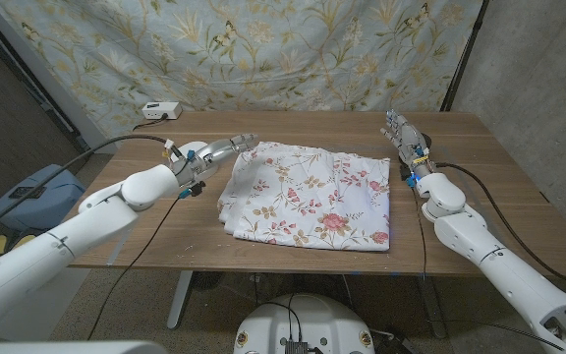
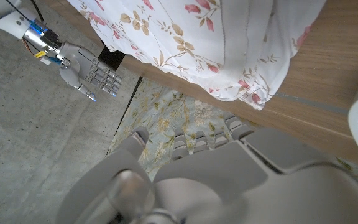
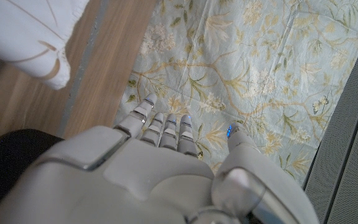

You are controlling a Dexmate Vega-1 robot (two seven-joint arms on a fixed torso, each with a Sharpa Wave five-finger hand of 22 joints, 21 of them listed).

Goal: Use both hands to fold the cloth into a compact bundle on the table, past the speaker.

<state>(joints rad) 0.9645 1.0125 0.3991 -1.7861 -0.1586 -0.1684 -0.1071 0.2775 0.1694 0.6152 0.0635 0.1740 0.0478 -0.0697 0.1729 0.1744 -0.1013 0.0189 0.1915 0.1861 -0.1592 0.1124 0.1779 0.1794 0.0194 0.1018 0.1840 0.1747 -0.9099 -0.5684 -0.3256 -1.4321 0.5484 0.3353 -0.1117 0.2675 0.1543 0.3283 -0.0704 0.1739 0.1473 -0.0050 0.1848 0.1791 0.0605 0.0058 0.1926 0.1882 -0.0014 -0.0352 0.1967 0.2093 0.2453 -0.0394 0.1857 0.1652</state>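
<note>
- The cloth lies mid-table, folded loosely into a broad rectangle with rumpled layers at its 8 o'clock corner; I judge it not yet compact.
- The left hand hovers at the cloth's 10 o'clock corner, fingers extended and close together, holding nothing.
- The right hand stands off the 2 o'clock corner, fingers straight, empty.
- Risk: one hand pulling first could drag the whole cloth instead of folding it.
- Risk: pinching only the top layer would let the lower layers splay.
- A white box sits at the table's 10 o'clock edge; a wide sweep might strike it.
</note>
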